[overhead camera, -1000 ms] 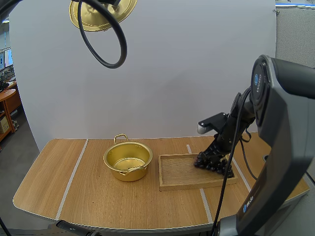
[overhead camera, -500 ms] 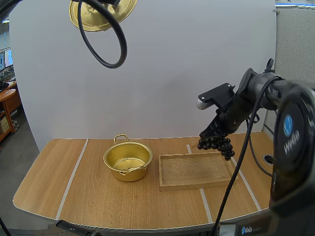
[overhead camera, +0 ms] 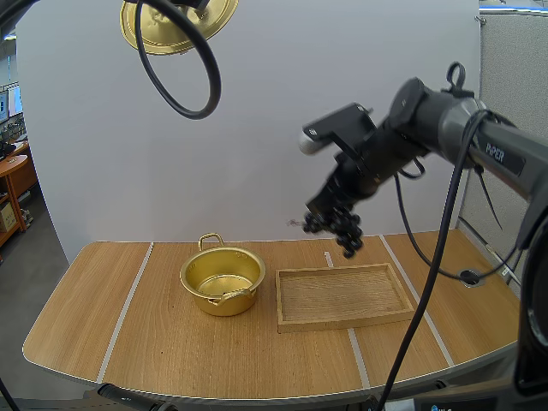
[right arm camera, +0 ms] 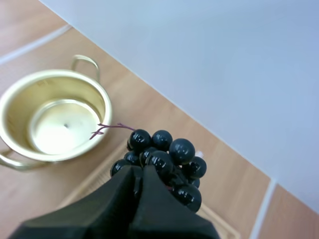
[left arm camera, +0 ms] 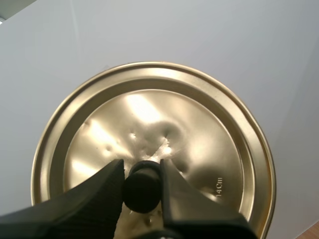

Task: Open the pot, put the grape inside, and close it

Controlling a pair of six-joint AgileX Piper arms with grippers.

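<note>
Dark grapes point(overhead camera: 341, 229) hang pinched in the right jaws above the tray point(overhead camera: 342, 324) — the open pot point(overhead camera: 221, 301) lies leftward and below; left jaws clamp the lid point(left arm camera: 209, 139) by its knob.

Right arm point(overhead camera: 445, 120): dark grey, made of round tube-like links with thick rounded joints; it is in the upper right of the frame in the high view.
Marking: white letters "PiPER" point(overhead camera: 497, 155) along one link of this arm, near the right edge.
Right hand point(overhead camera: 332, 216): black and narrow toward the tip; from close, its fingers point(right arm camera: 107, 206) are matte black with smooth outer sides.
Left hand point(left arm camera: 142, 172): two black fingers point(left arm camera: 92, 199), broad at the base and thinner at the tips, with a fine ribbed texture.
</note>
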